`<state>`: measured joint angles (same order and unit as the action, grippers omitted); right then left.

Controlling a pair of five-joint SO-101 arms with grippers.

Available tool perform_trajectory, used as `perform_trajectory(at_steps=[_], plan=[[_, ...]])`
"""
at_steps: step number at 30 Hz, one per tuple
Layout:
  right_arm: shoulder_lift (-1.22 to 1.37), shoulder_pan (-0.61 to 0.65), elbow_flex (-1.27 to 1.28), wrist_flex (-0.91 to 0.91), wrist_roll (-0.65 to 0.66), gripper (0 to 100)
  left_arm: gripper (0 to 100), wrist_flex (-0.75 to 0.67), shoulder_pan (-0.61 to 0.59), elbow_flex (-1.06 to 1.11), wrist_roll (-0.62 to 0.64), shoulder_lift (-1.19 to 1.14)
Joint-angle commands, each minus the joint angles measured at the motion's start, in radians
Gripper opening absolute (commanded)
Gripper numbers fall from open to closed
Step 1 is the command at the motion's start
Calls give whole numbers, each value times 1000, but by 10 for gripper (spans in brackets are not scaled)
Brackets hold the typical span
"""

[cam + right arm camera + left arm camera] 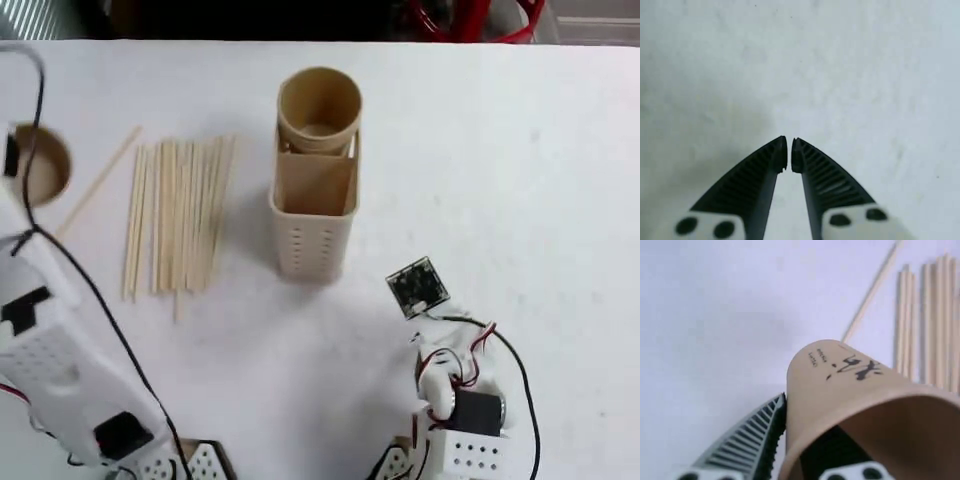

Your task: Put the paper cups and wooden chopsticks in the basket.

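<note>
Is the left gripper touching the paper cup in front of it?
Touching. In the left wrist view the left gripper pinches the paper cup wall: one finger against the outside, the other inside the rim.

The white table bears a spread of wooden chopsticks beside a basket, the chopsticks lying flat.

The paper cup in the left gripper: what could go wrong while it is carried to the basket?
1. The left gripper pinches the paper cup only by its wall, one finger inside, one outside; the thin paper may buckle or slip.
2. The chopsticks lie loose between this cup and the basket; a low carry could scatter them.
</note>
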<state>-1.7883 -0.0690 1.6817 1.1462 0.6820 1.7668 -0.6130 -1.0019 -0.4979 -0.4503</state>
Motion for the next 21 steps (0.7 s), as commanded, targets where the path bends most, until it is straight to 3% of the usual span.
perform_trajectory(at_steps=[1,9,13,21], plan=[[-8,10,8,10,6,31,21,20,156,-95,71,186],[-7,10,8,10,9,31,21,-6,621,-104,344,338],[-5,10,8,10,11,31,22,-38,733,-97,397,335],[-5,10,8,10,11,31,22,-84,897,-94,391,331]])
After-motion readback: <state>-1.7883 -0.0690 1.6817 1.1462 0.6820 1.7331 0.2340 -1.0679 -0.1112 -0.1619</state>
